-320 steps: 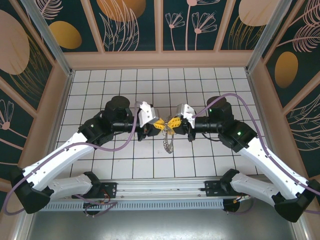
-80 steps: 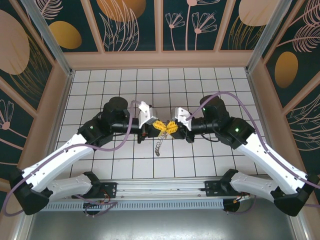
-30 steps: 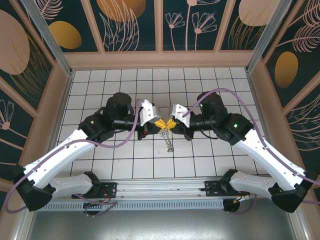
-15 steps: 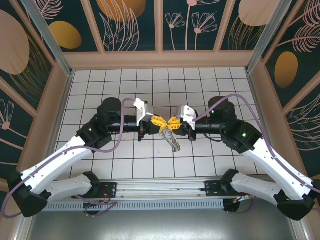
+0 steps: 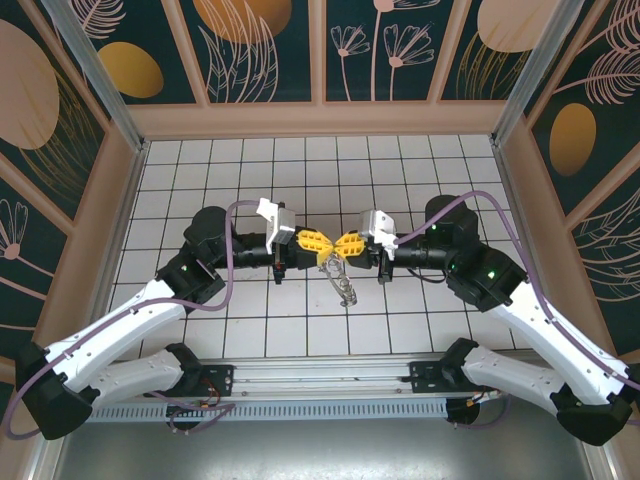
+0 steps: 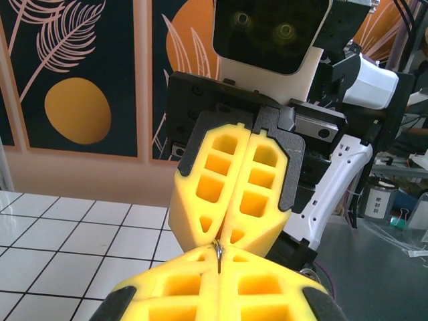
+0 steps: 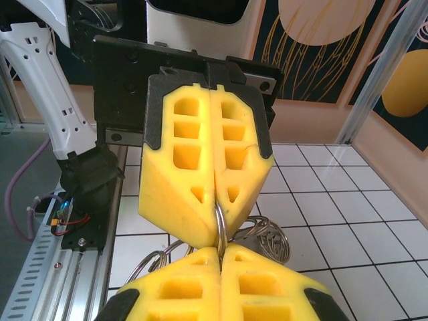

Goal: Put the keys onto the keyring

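Both tools meet tip to tip over the middle of the tiled surface. The left tool reaches in from 9 o'clock and the right tool from 3 o'clock. Each is clenched on a thin wire of the keyring, whose tangle hangs at 6 o'clock just beneath the yellow tips.

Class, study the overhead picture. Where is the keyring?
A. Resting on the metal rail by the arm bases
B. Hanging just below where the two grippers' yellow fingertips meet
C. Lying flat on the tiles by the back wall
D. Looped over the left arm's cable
B: the keyring dangles above the tiles, right under the spot where the shut left gripper and shut right gripper come tip to tip.
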Robot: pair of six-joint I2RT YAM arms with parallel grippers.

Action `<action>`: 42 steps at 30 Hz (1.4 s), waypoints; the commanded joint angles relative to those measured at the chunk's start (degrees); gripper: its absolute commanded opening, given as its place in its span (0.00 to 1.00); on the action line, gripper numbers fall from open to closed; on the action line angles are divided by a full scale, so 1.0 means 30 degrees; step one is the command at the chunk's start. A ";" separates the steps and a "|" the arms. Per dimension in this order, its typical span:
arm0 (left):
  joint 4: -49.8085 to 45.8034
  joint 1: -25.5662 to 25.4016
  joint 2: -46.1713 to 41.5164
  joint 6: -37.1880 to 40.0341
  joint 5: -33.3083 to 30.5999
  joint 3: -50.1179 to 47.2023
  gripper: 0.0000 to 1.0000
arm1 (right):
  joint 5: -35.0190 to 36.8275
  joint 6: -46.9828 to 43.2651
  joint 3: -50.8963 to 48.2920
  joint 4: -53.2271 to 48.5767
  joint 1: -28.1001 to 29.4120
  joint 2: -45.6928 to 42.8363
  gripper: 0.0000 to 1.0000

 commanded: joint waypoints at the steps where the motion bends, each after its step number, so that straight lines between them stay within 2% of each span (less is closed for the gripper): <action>1: -0.1215 -0.0286 0.0332 0.1283 0.0375 0.1154 0.00 | 0.0016 -0.0202 0.0562 0.0444 0.0114 0.0611 0.00; 3: -0.4402 -0.0301 0.0527 0.2958 -0.0146 0.2202 0.00 | 0.0466 -0.0411 0.0885 -0.0032 0.0114 0.0582 0.00; 7: -1.0142 -0.0302 0.1642 0.5797 -0.1460 0.4757 0.15 | 0.1296 -0.0893 0.1529 -0.1264 0.0114 0.0916 0.00; 9: -1.1852 -0.0297 0.2274 0.6414 -0.2003 0.5738 0.16 | 0.1636 -0.0987 0.1788 -0.1795 0.0141 0.1160 0.00; 15: -1.4704 -0.0286 0.3784 0.6871 -0.3170 0.7497 0.09 | 0.2213 -0.0971 0.2008 -0.2201 0.0227 0.1113 0.00; 20: -1.5344 -0.0289 0.4113 0.6904 -0.3363 0.7636 0.00 | 0.2541 -0.1080 0.2192 -0.2623 0.0260 0.1138 0.00; 22: -1.4587 -0.0304 0.3837 0.6617 -0.2893 0.7350 0.00 | 0.2526 -0.1030 0.2063 -0.2402 0.0260 0.1026 0.00; 24: -1.2538 -0.0288 0.3098 0.5720 -0.2326 0.6505 0.00 | 0.2513 -0.0921 0.1832 -0.2088 0.0249 0.0941 0.00; 29: -0.4785 -0.0297 0.0916 0.2300 -0.0614 0.3450 0.00 | 0.2243 -0.0583 0.0946 -0.1284 0.0260 0.0597 0.00; 33: 0.0152 -0.0305 0.0209 0.0497 -0.0205 0.1952 0.00 | 0.1011 -0.0383 -0.0293 0.0119 0.0253 -0.0297 0.15; 37: 0.1775 -0.0297 0.0188 -0.0057 -0.0093 0.1211 0.00 | 0.0543 0.0030 -0.0931 0.0817 0.0261 -0.0678 0.19; 42: 0.2308 -0.0291 0.0376 -0.0458 0.0390 0.1129 0.00 | 0.0455 0.0210 -0.1424 0.1168 0.0260 -0.0573 0.17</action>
